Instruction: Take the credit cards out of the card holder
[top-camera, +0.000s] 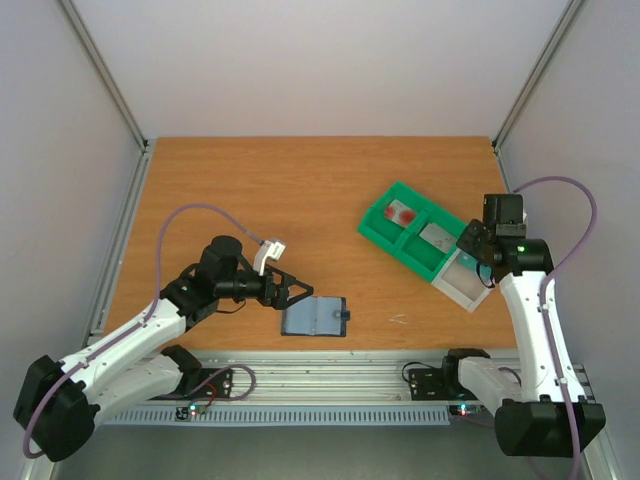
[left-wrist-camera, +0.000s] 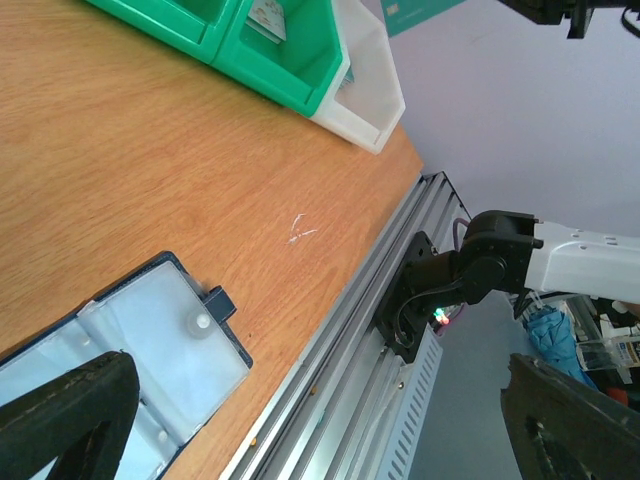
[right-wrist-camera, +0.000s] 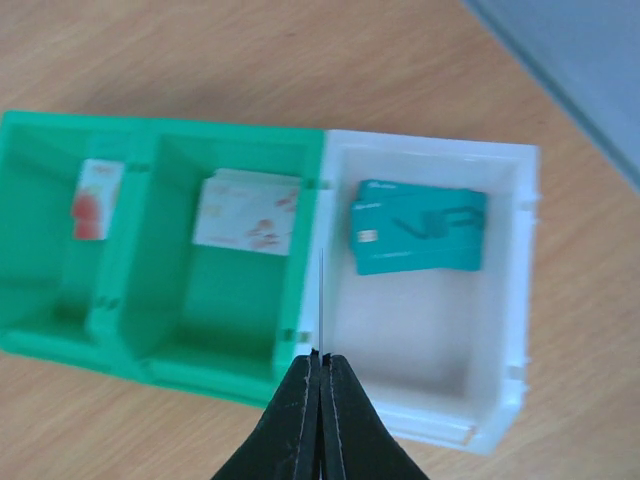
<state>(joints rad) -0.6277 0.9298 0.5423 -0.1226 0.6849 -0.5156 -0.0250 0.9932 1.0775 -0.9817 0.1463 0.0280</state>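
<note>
The slate-blue bifold card holder (top-camera: 315, 317) lies open and flat close to the near edge of the orange wooden desk (top-camera: 250, 200), with bare desk behind it. The left claw (top-camera: 297, 297) hangs at the holder's left edge, spread wide and empty. Well to the right, credit cards (right-wrist-camera: 248, 212) lie in a green-and-white compartmented plastic tray (right-wrist-camera: 120, 125). The right claw (right-wrist-camera: 320, 365) hovers above the tray, pinched shut. I cannot tell what the thin sliver at its tips is.

We see the gripper (right-wrist-camera: 320, 362) closed, tips in line with the wall between the tray's (right-wrist-camera: 30, 330) green part and its white bin (right-wrist-camera: 420, 340). A whitish card (right-wrist-camera: 96, 200) lies in the left compartment and a second whitish card (right-wrist-camera: 248, 212) in the middle. A teal card (right-wrist-camera: 418, 232) lies in the white bin.
</note>
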